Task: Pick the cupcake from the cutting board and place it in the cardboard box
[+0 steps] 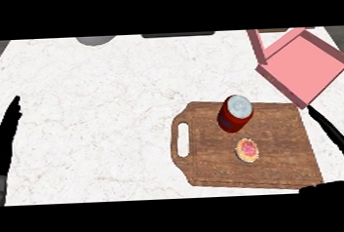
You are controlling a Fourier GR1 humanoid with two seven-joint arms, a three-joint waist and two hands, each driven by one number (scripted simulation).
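A small cupcake (247, 150) with pink and yellow topping sits on the wooden cutting board (278, 167), right of its middle. A red can (235, 113) with a silver lid stands upright on the board just behind the cupcake. The pink cardboard box (302, 63) lies open at the far right, tilted, behind the board. My right hand (334, 135) is open at the right edge, its straight fingers just off the board's right side, apart from the cupcake. My left hand (4, 135) rests open at the left edge, fingers up.
The white marble counter (102, 101) stretches left of the board. A grey round object (96, 40) and a dark flat object (178, 34) sit at the far edge. The board's handle slot (182, 139) faces left.
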